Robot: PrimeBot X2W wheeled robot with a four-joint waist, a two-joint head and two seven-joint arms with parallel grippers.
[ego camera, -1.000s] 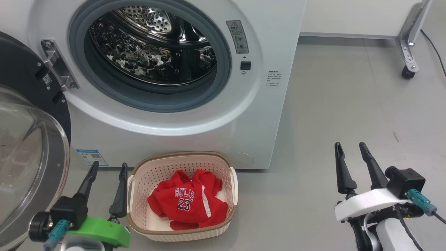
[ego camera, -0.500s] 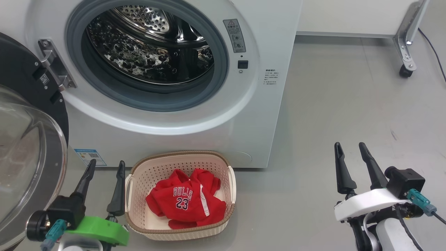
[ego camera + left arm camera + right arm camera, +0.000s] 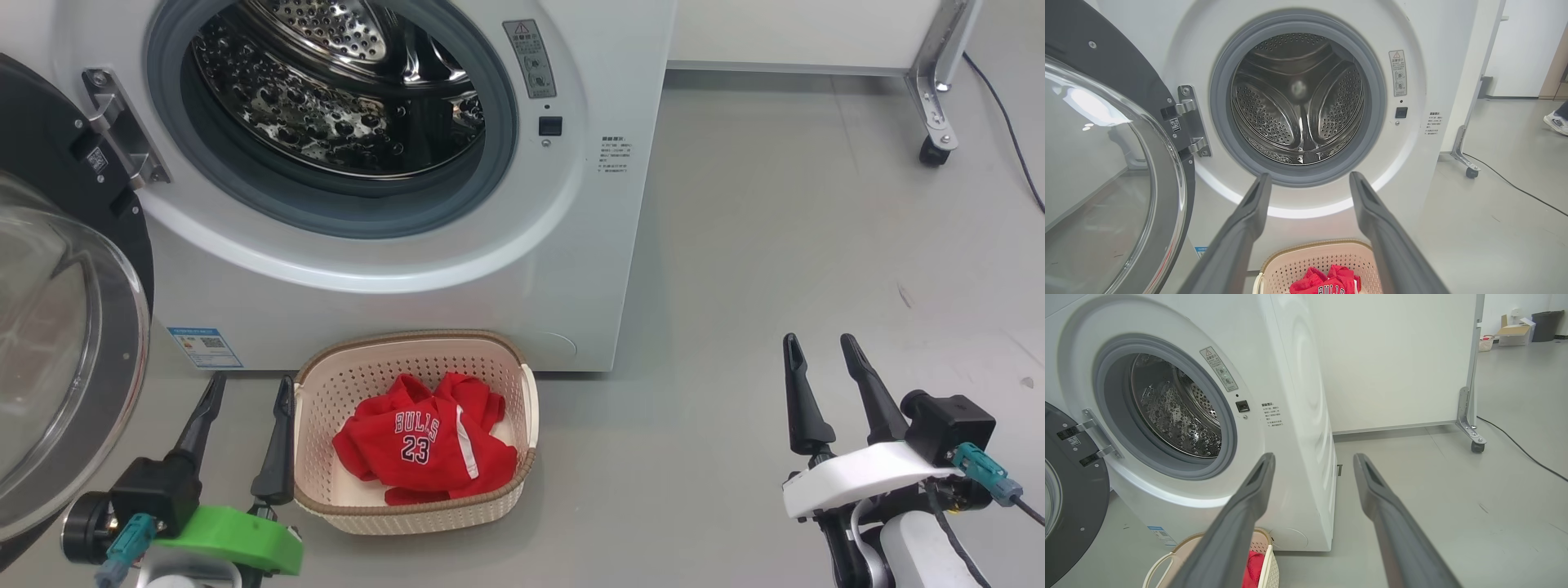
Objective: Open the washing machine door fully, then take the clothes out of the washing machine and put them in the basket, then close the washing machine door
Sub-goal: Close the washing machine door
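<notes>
Since the clothes (image 3: pixel 424 445) lie in the basket (image 3: pixel 384 376), just before the washing machine (image 3: pixel 571 269), and the drum (image 3: pixel 343 106) looks bare, closing the door (image 3: pixel 49 351) appears the step in hand. It stands swung wide at left, near the left gripper (image 3: pixel 253 382); next move likely a push on its edge. Fingers of left gripper and right gripper (image 3: pixel 819 340): spread, holding nothing. Open floor (image 3: pixel 775 245) at right; basket near the door's sweep.

Clothes (image 3: pixel 424 445) in basket (image 3: pixel 367 380) (before washing machine (image 3: pixel 392 318))
</notes>
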